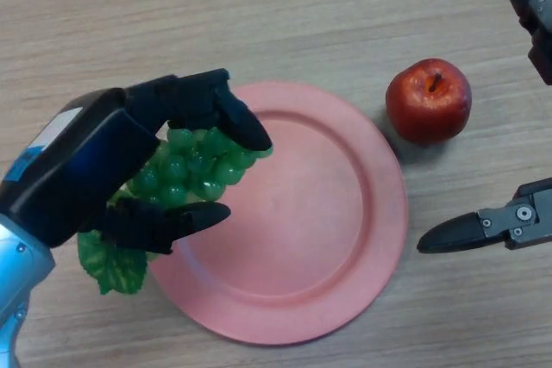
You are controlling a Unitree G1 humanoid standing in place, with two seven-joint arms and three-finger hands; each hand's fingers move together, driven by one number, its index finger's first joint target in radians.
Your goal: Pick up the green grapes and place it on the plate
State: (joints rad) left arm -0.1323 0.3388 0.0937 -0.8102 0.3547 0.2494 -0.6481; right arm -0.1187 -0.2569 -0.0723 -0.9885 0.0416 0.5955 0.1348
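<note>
A bunch of green grapes (194, 165) with a green leaf (110, 266) is held over the left rim of the pink plate (319, 213). My left hand (95, 161) is curled round the bunch, fingers above it and thumb below. Whether the grapes touch the plate I cannot tell. My right hand (517, 217) shows at the right edge, its fingers straight and apart, holding nothing, to the right of the plate.
A red apple (429, 101) stands on the wooden table (259, 15) just beyond the plate's upper right rim, between the two visible parts of my right hand.
</note>
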